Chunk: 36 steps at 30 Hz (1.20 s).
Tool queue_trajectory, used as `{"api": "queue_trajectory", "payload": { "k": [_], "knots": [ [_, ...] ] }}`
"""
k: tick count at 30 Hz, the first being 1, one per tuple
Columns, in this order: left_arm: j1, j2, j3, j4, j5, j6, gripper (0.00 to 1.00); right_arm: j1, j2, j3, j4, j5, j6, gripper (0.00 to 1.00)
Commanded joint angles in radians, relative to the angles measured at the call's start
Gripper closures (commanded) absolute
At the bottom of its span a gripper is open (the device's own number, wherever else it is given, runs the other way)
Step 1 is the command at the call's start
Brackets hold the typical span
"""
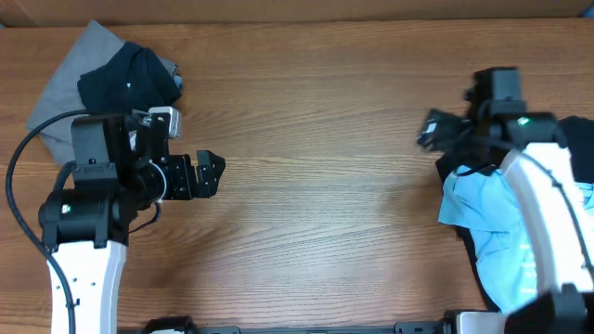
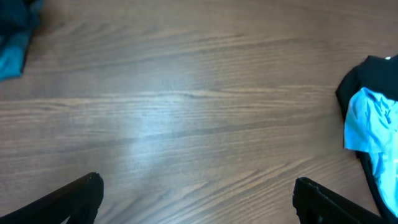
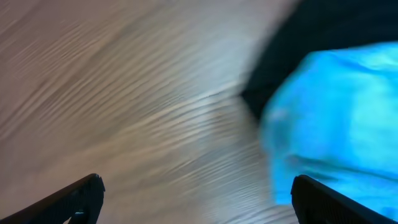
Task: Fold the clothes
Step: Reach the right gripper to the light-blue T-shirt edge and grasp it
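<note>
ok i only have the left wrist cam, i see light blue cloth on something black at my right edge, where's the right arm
Observer: The right gripper hangs over bare table just off the far left corner of that light blue shirt, with its jaws open and nothing in them.
Operator: and the dark bit in my top left corner
Observer: That is a dark shirt bunched on top of a grey shirt, which your view misses entirely.
Operator: is my gripper touching that pile
Observer: No. From overhead, the left gripper sits to the right of the pile, clear of it.
</note>
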Motion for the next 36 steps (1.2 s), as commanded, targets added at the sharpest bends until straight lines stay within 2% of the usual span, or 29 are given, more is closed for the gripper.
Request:
{"api": "queue_trajectory", "payload": {
  "k": [1,5,11,15,25,31,34,36],
  "knots": [
    [-0.005,0.033,0.025,-0.009,0.019,0.011,0.00,-0.175,0.069,0.025,0.017,-0.007,0.074,0.00],
    [-0.005,0.058,0.025,-0.018,0.019,0.011,0.00,-0.332,0.139,0.025,0.021,-0.052,0.079,0.00],
    [-0.005,0.072,0.025,-0.022,0.020,0.011,0.00,-0.462,0.224,0.024,0.067,-0.059,0.106,0.14],
    [-0.005,0.072,0.025,-0.023,0.019,0.011,0.00,-0.486,0.279,0.024,0.117,-0.058,0.138,0.24],
    [-0.005,0.072,0.025,-0.024,0.019,0.011,0.00,-0.489,0.394,0.024,0.149,0.083,0.211,0.27],
    [-0.005,0.072,0.025,-0.023,0.019,0.011,0.00,-0.492,0.446,0.024,0.143,0.092,0.211,0.28],
    [-0.005,0.072,0.025,-0.023,0.019,0.011,0.00,-0.493,0.447,0.024,0.143,0.107,0.211,0.36],
    [-0.005,0.072,0.025,-0.022,0.019,0.011,0.00,-0.494,0.447,0.024,0.144,0.125,0.211,0.44]
  ]
}}
